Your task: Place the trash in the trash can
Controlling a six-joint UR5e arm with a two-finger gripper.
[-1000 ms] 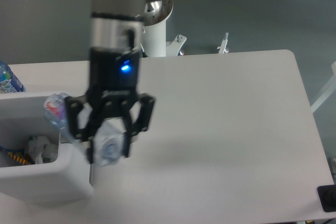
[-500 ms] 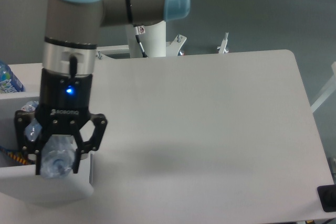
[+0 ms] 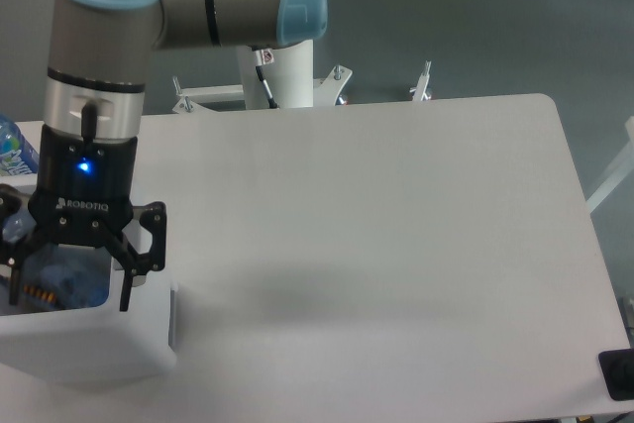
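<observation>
- Blue-label bottle: at the far left edge, behind and left of the gripper, on the table; it is not part of the trash.
- Bin: directly under the gripper, with its white front wall showing just below the fingers.
- Gripper: poised over the bin's opening with its fingers spread wide, gripping nothing that I can make out.
- Bottle: a bluish clear shape lies between and below the fingers, inside the bin; it looks released, though it is too blurred to be sure there is no contact.
- Wad: not visible; the gripper hides most of the bin's inside, so I cannot tell whether it is in there.
- Table: right of the gripper, no trash shows.
- Judgement: the task looks nearly or fully done, with only lifting the arm clear left.
</observation>
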